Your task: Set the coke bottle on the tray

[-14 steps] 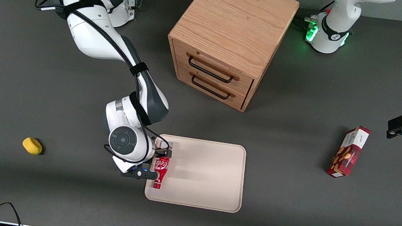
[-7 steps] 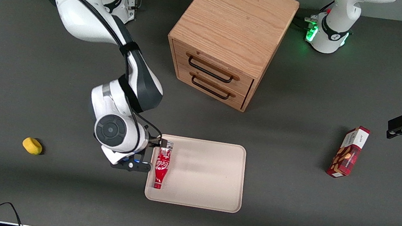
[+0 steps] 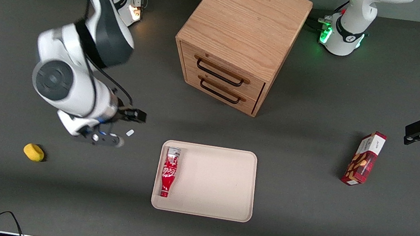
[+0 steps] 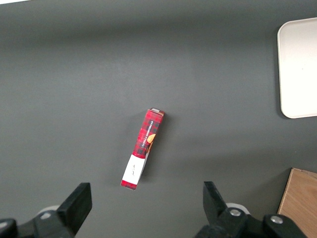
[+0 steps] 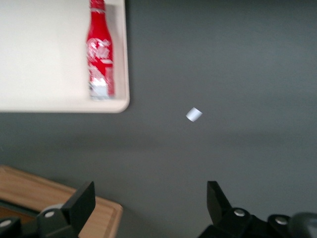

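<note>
Spread wide and empty, the gripper point(image 3: 119, 127) has let go of the coke bottle point(image 3: 169, 172) and pulled up and away, now hanging over bare table toward the working arm's end. Half a second ago it was at the tray's edge beside the bottle. That bottle lies on its side in the tray point(image 3: 216, 185), along its short rim, unmoved. A yellow object point(image 3: 33, 152) sits farther out.
</note>
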You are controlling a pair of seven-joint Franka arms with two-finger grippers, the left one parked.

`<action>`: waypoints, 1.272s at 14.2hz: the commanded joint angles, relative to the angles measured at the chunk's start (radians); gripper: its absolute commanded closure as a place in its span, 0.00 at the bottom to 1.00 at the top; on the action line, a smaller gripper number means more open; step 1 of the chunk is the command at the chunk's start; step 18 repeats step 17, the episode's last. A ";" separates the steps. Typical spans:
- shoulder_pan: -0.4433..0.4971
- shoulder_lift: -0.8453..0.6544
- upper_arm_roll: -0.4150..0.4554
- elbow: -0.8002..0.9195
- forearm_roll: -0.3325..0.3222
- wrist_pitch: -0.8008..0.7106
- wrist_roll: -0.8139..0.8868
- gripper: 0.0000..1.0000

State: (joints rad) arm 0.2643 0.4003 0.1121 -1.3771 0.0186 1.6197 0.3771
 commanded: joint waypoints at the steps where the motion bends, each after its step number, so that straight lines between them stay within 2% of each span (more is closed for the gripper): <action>1: -0.055 -0.219 -0.005 -0.227 0.021 0.003 -0.090 0.00; 3: -0.112 -0.328 -0.012 -0.293 0.023 -0.015 -0.199 0.00; 6: -0.172 -0.423 -0.014 -0.325 0.011 -0.055 -0.263 0.00; 10: -0.113 -0.500 -0.121 -0.378 0.004 -0.061 -0.326 0.00; 15: -0.008 -0.495 -0.233 -0.362 0.003 -0.084 -0.314 0.00; 18: -0.010 -0.495 -0.239 -0.358 0.004 -0.090 -0.325 0.00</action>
